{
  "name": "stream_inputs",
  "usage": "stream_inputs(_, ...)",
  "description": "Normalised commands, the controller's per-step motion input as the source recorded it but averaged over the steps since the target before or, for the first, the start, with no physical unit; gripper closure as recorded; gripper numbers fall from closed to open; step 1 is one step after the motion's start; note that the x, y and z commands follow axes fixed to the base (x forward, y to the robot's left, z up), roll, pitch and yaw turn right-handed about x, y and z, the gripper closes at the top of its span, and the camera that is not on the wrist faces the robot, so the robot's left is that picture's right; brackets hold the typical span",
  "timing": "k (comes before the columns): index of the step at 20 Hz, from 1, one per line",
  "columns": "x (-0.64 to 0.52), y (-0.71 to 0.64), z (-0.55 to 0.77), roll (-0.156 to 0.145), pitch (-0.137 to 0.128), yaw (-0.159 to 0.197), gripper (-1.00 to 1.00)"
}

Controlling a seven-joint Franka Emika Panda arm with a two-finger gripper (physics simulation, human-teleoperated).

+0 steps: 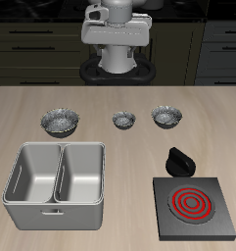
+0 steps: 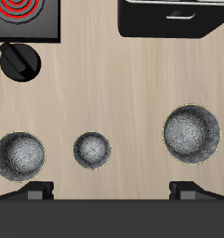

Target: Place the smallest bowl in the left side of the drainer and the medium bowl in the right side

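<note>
Three crinkly silver bowls stand in a row across the middle of the table. The smallest bowl [image 1: 123, 120] is in the middle, and it shows in the wrist view [image 2: 91, 150]. The medium bowl [image 1: 166, 118] [image 2: 20, 155] stands on one side of it, the largest bowl [image 1: 61, 121] [image 2: 191, 133] on the other. The grey two-compartment drainer [image 1: 12, 182] sits near the front edge, in front of the largest bowl, both compartments empty. My gripper [image 2: 113, 193] is open and empty, high above the table behind the bowl row, touching nothing.
A black stove plate with red rings [image 1: 165, 224] [image 2: 50, 28] lies near the front edge, in front of the medium bowl. A black knob-like object [image 1: 178, 160] [image 2: 19, 61] lies just behind it. The robot arm [image 1: 115, 34] stands at the table's back.
</note>
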Motion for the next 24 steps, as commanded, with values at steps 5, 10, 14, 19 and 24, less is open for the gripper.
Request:
stream_inputs(5,0.10,0.03,-0.20,-0.001,0.008,-0.006,-1.00)
stream_inputs(10,-0.02,0.01,-0.21,0.004,-0.008,0.000,-1.00)
stream_inputs(14,-0.11,-0.01,-0.18,0.005,-0.033,0.013,-1.00)
stream_inputs(19,-0.08,-0.13,-0.39,-0.006,0.004,0.027,-1.00)
stream_inputs(24,-0.17,-0.02,-0.35,0.003,-0.003,0.008,-1.00)
